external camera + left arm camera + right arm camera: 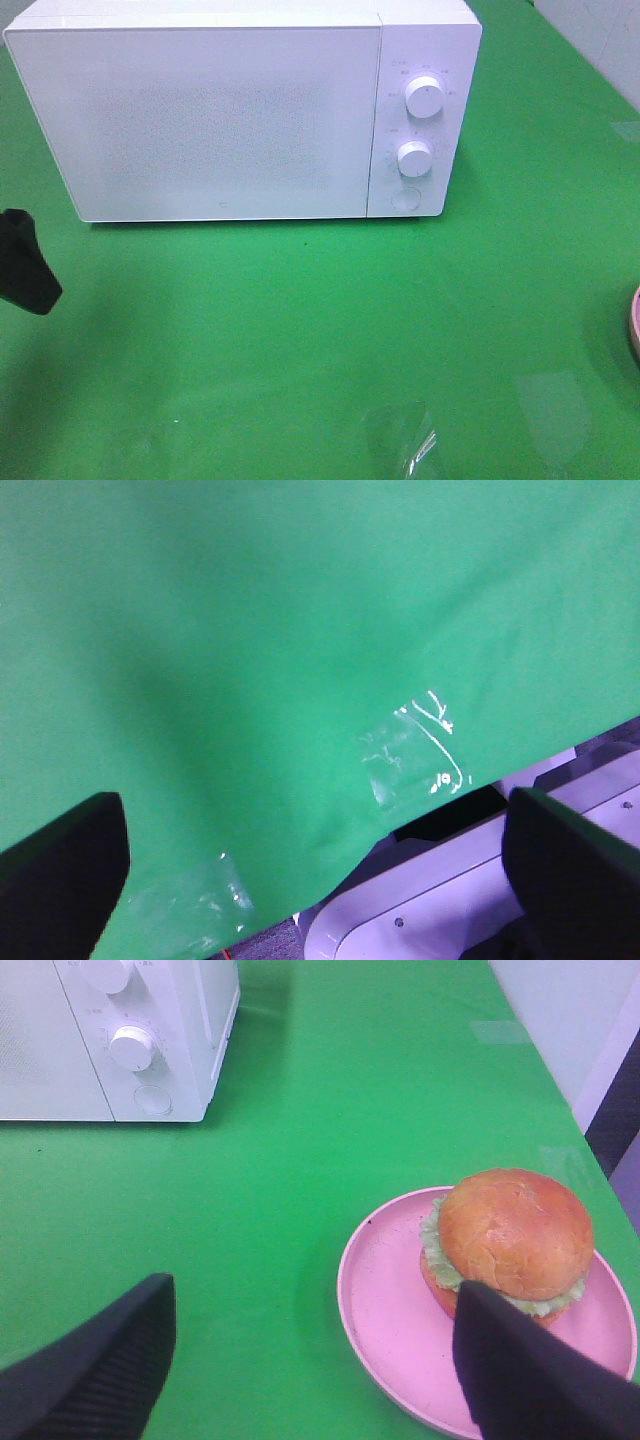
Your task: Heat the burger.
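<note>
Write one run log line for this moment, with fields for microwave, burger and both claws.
microwave: door closed | burger: on pink plate, not yet heated | left claw: open, empty | right claw: open, empty, left of plate

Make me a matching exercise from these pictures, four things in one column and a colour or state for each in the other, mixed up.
Things:
1. burger
2. plate
3. microwave
4. left claw

Descriptions:
A. white, door closed
B. open over the green cloth, holding nothing
C. sits on the plate
D. pink, round

Pairs: 1-C, 2-D, 3-A, 4-B
</note>
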### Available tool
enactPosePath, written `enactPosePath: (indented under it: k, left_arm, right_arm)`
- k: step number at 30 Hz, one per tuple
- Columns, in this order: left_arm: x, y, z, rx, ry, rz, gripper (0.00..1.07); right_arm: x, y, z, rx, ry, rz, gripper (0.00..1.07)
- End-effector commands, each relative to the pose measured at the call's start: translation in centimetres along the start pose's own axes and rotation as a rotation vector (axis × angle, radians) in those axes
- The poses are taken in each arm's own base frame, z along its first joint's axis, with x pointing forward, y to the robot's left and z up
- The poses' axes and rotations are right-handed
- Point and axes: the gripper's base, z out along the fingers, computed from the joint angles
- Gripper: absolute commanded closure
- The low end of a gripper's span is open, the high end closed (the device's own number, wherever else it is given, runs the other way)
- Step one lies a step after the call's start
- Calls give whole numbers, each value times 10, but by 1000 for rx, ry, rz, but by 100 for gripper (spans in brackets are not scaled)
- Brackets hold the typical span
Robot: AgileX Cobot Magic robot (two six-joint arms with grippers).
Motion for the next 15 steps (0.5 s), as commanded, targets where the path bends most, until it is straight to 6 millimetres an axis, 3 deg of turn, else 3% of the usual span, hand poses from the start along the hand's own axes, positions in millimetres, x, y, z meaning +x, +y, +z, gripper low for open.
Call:
enactPosePath:
  k: [1,5,8,13,15]
  left_arm:
    - [18,0,-17,-34,11,-34,13]
    - [35,0,-24,-85,-13,-57,13]
    - [65,-2,-30,-144,-47,-76,14]
    - [89,-7,-38,-165,-112,-63,14]
    - [117,-14,-46,-185,-208,-36,14]
  right_arm:
    - [2,0,-3,1,-29,-4,34]
    - [2,0,-3,1,-29,-4,34]
    - [2,0,-3,1,-29,-4,34]
    - [2,0,-3,1,-29,-4,34]
    - [2,0,-3,1,-29,-4,34]
